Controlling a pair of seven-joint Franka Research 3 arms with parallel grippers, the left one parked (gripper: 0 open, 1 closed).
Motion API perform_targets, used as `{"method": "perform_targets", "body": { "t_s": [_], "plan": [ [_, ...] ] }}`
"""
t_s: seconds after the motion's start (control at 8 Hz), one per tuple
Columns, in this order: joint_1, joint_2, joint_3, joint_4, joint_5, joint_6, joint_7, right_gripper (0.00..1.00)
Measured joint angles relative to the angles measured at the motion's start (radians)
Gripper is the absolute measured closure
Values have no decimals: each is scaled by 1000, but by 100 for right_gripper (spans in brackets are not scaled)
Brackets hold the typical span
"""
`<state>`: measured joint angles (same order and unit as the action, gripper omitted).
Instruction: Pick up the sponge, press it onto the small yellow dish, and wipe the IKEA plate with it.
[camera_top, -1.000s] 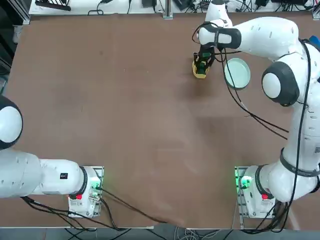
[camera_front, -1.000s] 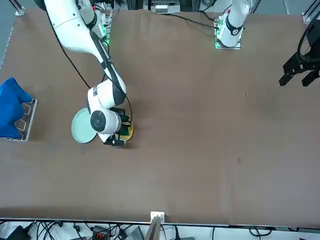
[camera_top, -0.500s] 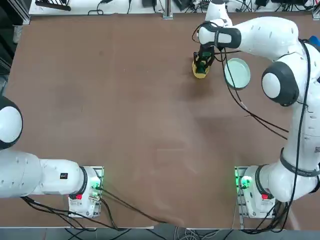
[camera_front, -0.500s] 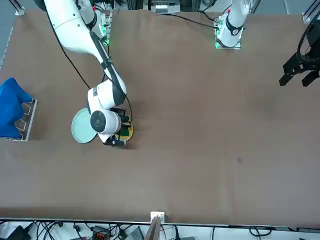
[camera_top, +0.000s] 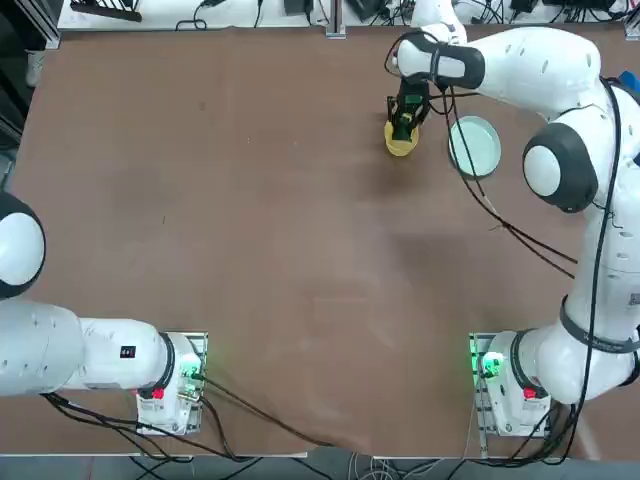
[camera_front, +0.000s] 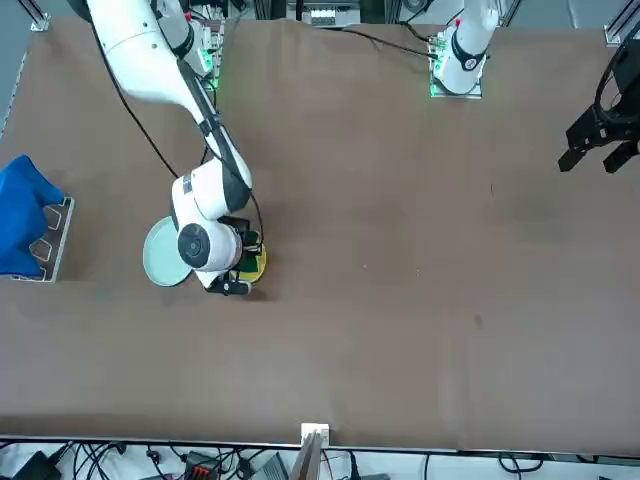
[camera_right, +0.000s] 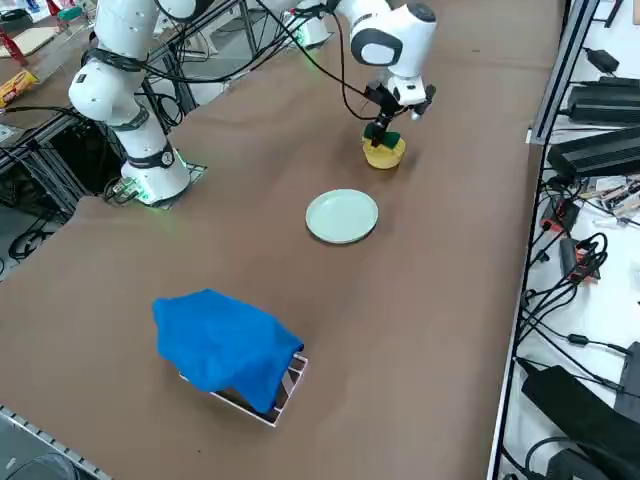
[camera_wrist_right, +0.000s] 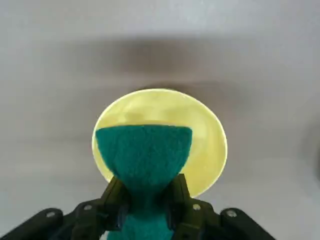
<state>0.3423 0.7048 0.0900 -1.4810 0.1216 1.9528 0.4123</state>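
Sponge (camera_wrist_right: 144, 152) pinched in right hand (camera_wrist_right: 147, 197) over small yellow dish (camera_wrist_right: 205, 145); IKEA plate (camera_top: 474, 146) beside, bare table (camera_top: 250, 230) around

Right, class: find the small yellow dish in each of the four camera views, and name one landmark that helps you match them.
Top view: small yellow dish upper right of centre, under the right gripper.
Front view: left of centre.
Right side view: upper middle.
Right wrist view: centre, behind the sponge.
Shared landmark: the IKEA plate beside it, absent from the wrist view.
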Motion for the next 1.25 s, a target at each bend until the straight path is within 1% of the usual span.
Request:
{"method": "perform_targets", "body": {
  "t_s": [0.75, 0.88, 1.12, 1.25],
  "plan": [
    [0, -12, -9, 30, -2, -45, -6, 60],
    [0, -15, -10, 31, -11, -45, -8, 60],
    [-1, -34, -13, 37, -71, -46, -25, 60],
    [-1, -51, -20, 40, -91, -47, -43, 60]
  ]
}}
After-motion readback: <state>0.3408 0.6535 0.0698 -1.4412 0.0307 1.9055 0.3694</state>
